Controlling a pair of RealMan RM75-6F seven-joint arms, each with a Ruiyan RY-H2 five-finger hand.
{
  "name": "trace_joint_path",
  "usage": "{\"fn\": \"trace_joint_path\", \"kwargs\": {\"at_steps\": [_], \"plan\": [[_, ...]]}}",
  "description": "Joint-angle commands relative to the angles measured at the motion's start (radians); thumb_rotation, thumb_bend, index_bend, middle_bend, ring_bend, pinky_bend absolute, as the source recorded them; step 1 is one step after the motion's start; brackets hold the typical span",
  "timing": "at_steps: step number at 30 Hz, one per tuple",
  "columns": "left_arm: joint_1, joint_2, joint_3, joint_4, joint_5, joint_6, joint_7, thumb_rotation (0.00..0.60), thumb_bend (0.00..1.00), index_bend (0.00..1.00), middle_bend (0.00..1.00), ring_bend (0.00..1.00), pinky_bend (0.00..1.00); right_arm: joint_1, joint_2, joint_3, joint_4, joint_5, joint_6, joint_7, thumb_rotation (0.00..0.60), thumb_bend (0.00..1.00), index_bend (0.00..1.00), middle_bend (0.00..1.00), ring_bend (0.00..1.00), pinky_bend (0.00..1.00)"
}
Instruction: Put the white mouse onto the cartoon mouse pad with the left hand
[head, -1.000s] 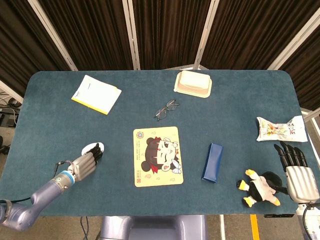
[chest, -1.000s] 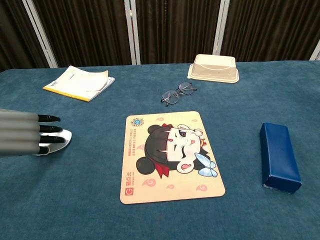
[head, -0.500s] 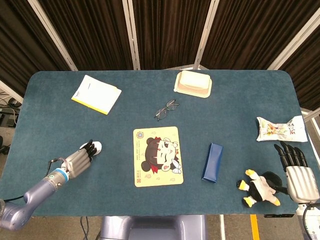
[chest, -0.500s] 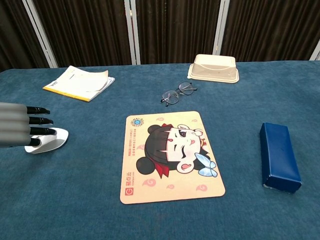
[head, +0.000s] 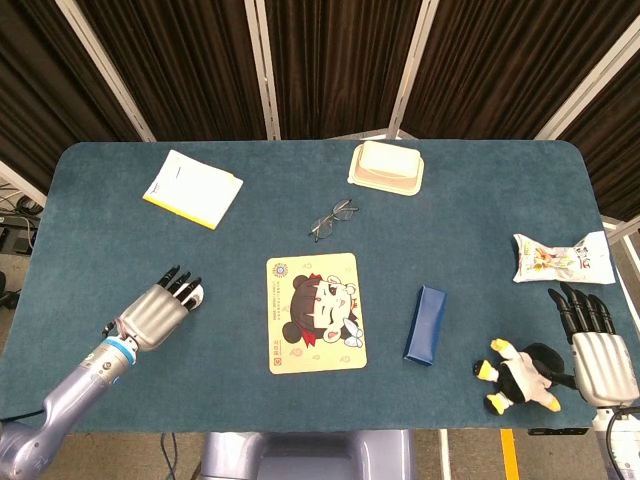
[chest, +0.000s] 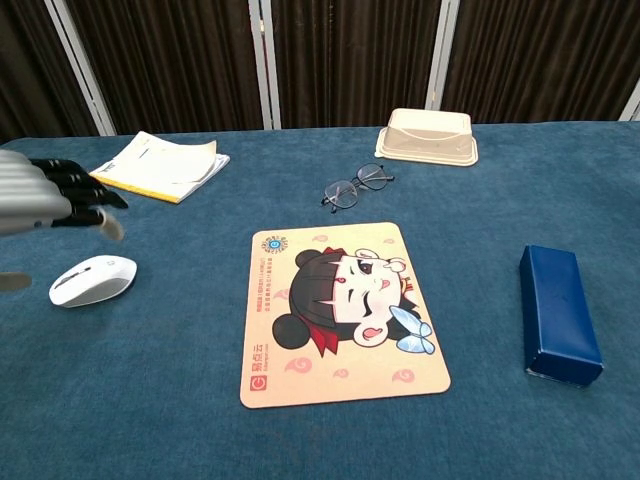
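Blue cloth covers the table (head: 480, 200). On it the white mouse (chest: 92, 279) is seen lying free, at 9 o'clock from the cartoon mouse pad (chest: 338, 307). Above the mouse the left hand (head: 158, 310) is held, fingers spread, nothing in it. At 4 o'clock the right hand (head: 596, 345) is held raised, fingers spread, empty

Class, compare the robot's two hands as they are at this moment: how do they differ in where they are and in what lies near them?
The left hand hangs raised above the white mouse, fingers spread and holding nothing; the right hand is held above the table's far right edge beside a penguin plush toy. The left hand shows in both views, the right hand only in the head view. Both are empty, with dark fingers on silver bodies.
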Motion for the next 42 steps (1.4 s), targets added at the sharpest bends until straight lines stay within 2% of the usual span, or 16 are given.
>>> {"fn": "trace_joint_path", "kwargs": {"at_steps": [1, 6, 11, 16, 27, 29, 34, 42], "plan": [[0.083, -0.086, -0.069, -0.002, -0.049, 0.115, -0.067, 0.6, 0.33, 0.1, 0.0, 0.0, 0.0, 0.0, 0.0, 0.0, 0.0, 0.0, 0.0, 0.001, 0.6, 0.06, 0.0, 0.0, 0.0, 0.0], [0.135, -0.217, -0.12, 0.102, -0.112, 0.239, -0.031, 0.6, 0.32, 0.1, 0.0, 0.0, 0.0, 0.0, 0.002, -0.001, 0.001, -0.002, -0.001, 0.007, 0.6, 0.06, 0.0, 0.0, 0.0, 0.0], [0.15, -0.295, -0.172, 0.166, -0.214, 0.258, -0.009, 0.6, 0.31, 0.11, 0.0, 0.0, 0.0, 0.001, 0.002, -0.001, 0.001, -0.002, -0.002, 0.008, 0.6, 0.06, 0.0, 0.0, 0.0, 0.0], [0.145, -0.336, -0.202, 0.212, -0.273, 0.258, 0.026, 0.6, 0.31, 0.15, 0.0, 0.0, 0.0, 0.001, 0.002, -0.001, 0.0, -0.002, -0.003, 0.009, 0.6, 0.06, 0.0, 0.0, 0.0, 0.0], [0.124, -0.411, -0.264, 0.254, -0.405, 0.226, 0.066, 0.6, 0.31, 0.15, 0.0, 0.0, 0.0, 0.002, 0.005, -0.002, 0.001, -0.003, -0.005, 0.019, 0.6, 0.06, 0.0, 0.0, 0.0, 0.0], [0.121, -0.419, -0.271, 0.256, -0.42, 0.222, 0.067, 0.6, 0.31, 0.15, 0.0, 0.0, 0.0, 0.002, 0.005, -0.002, 0.001, -0.003, -0.005, 0.02, 0.6, 0.06, 0.0, 0.0, 0.0, 0.0], [0.113, -0.447, -0.278, 0.286, -0.435, 0.227, 0.08, 0.6, 0.22, 0.18, 0.0, 0.0, 0.0, 0.002, 0.006, -0.003, 0.0, -0.004, -0.006, 0.022, 0.6, 0.06, 0.0, 0.0, 0.0, 0.0], [0.096, -0.493, -0.292, 0.352, -0.477, 0.225, 0.114, 0.6, 0.22, 0.25, 0.0, 0.0, 0.0, 0.002, 0.006, -0.003, 0.0, -0.004, -0.006, 0.024, 0.6, 0.06, 0.0, 0.0, 0.0, 0.0]]}}
